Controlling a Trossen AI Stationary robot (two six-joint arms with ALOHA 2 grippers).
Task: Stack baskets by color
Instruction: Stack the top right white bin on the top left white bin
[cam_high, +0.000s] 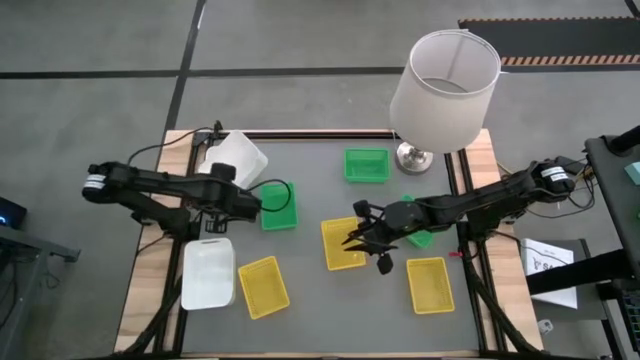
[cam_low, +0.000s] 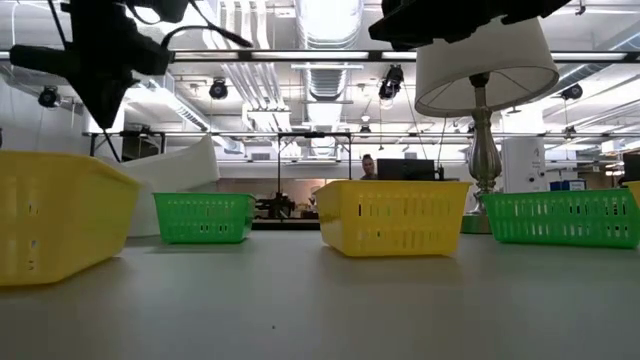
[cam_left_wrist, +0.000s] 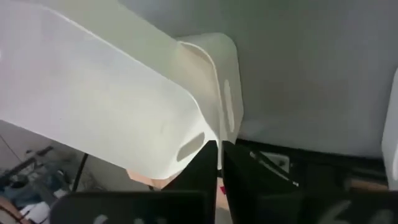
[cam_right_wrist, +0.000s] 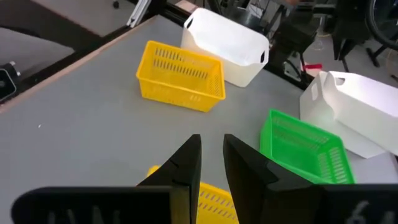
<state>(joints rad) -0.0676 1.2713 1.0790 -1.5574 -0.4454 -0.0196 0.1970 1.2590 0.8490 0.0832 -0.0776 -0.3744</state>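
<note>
My left gripper (cam_high: 222, 178) is at the table's far left, shut on a white basket (cam_high: 238, 156) that stands tilted there; the right wrist view shows that basket (cam_right_wrist: 357, 115) too. My right gripper (cam_right_wrist: 211, 158) hovers over the middle yellow basket (cam_high: 342, 243), fingers a little apart with nothing between them. On the table rest a second white basket (cam_high: 208, 272), two more yellow baskets (cam_high: 263, 287) (cam_high: 430, 284) and green baskets (cam_high: 278, 205) (cam_high: 366, 165). A third green basket (cam_high: 421, 239) lies partly under the right arm. My left gripper pinches the white basket's end wall at its rim (cam_left_wrist: 220, 134) between its two fingers, beside a handle slot. The fingers (cam_left_wrist: 199, 171) slant down from the table's left. The basket is tilted; the low view hides its lower part, so I cannot tell whether it touches the table.
A lamp with a large white shade (cam_high: 443, 90) stands at the table's far right, its metal foot (cam_high: 412, 157) beside the far green basket. Bare grey tabletop (cam_high: 340, 310) lies along the near edge between the yellow baskets. Wooden strips (cam_high: 150, 260) border the table's left and right.
</note>
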